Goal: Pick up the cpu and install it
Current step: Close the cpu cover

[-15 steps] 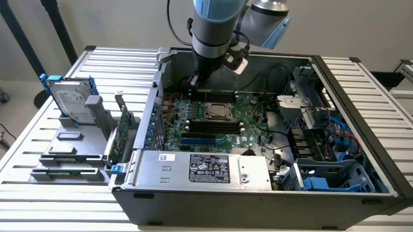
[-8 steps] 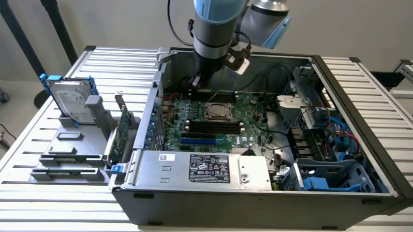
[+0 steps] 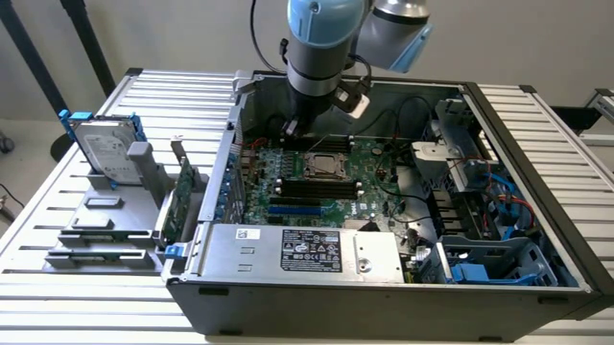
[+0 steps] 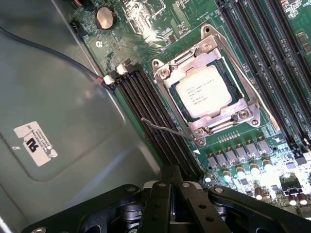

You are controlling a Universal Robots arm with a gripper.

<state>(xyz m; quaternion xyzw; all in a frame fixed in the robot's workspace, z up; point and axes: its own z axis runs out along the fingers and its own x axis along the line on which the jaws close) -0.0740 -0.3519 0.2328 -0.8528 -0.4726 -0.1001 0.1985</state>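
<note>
**A:** Start with the outside camera. Where is the hand?

**B:** The hand [image 3: 295, 131] hangs at the end of the blue-and-grey arm [image 3: 321, 43]. It is inside the open computer case [image 3: 384, 309], over the far part of the green board [image 3: 278, 183]. From this side I cannot tell how it is set.

**A:** And the cpu?

**B:** The cpu [image 3: 326, 164] lies flat in its socket on the board. It is lower than the hand, a little toward the exterior view's right of it, and apart from it.

**A:** What else is around?

**B:** Well away from the hand, outside the case toward the exterior view's left, a hard drive [image 3: 101, 147] with blue rails stands in a grey rack. Green cards [image 3: 177, 201] stand upright between the rack and the case. All of it rests on a slatted surface [image 3: 57, 302]. Inside the case, a grey box [image 3: 307, 250] with a label lies nearer the camera than the hand.

**A:** Now the wrist camera.

**B:** Here the hand [image 4: 171, 174] has its two black fingers [image 4: 158, 204] pressed together at the tips, with nothing between them. The cpu [image 4: 204, 96] lies out ahead of the fingertips, not touching them. Its silvery printed top faces up, and a metal frame [image 4: 170, 68] sits around it.

**A:** What lies between them?

**B:** A thin wire lever [image 4: 165, 128] juts from the frame's nearest corner. It crosses the black memory slots [image 4: 141, 102], which run straight out from under the fingertips alongside the socket. On the far side of those slots from the cpu is the grey case wall, which carries a white sticker [image 4: 35, 144].
</note>
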